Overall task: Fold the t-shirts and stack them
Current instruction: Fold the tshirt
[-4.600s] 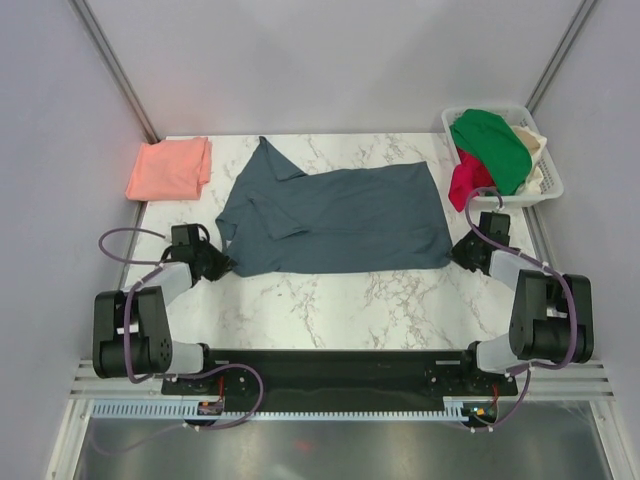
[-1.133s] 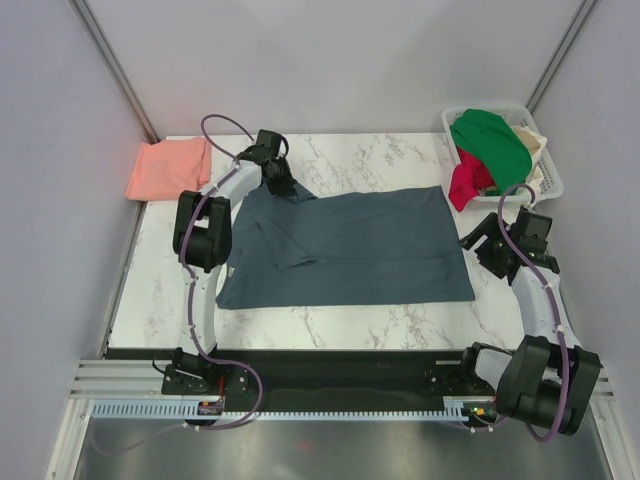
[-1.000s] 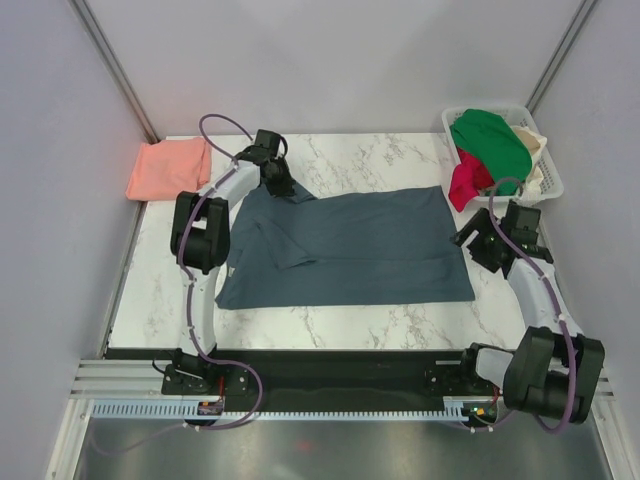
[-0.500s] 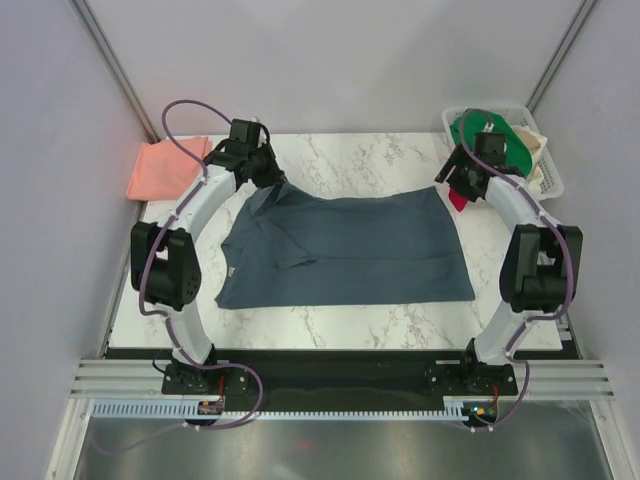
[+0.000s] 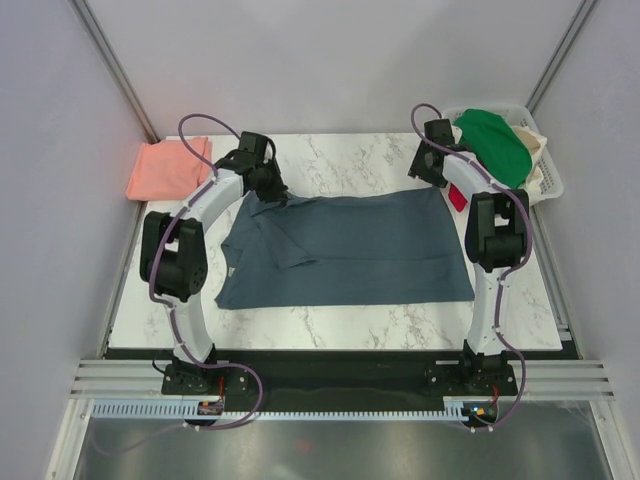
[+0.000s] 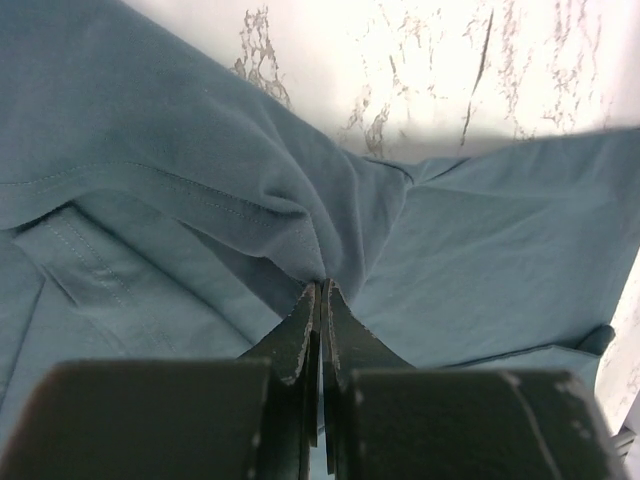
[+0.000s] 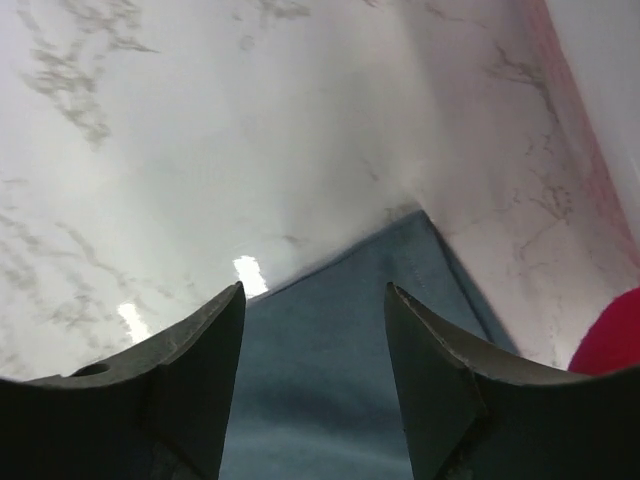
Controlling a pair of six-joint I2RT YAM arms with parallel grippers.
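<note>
The dark slate-blue t-shirt (image 5: 350, 245) lies spread flat across the middle of the marble table, collar end to the left. At its far-left corner my left gripper (image 5: 272, 190) is shut on a pinch of that blue cloth (image 6: 322, 262), which bunches into folds at the fingertips. My right gripper (image 5: 430, 170) hovers over the shirt's far-right corner (image 7: 400, 250), jaws open, with the cloth lying below and between the fingertips, untouched. The salmon-pink t-shirt (image 5: 168, 168) lies folded at the table's far-left corner.
A white basket (image 5: 548, 186) at the far right holds green (image 5: 492, 145), red (image 5: 457, 196) and cream garments, close beside my right arm. Bare marble table (image 5: 340, 310) runs along the near side of the blue shirt. Walls close in on both sides.
Both arms have swung from the table's sides to the blue shirt's far corners. The left one took a fresh pinch of cloth. The right gripper's jaws have opened.
</note>
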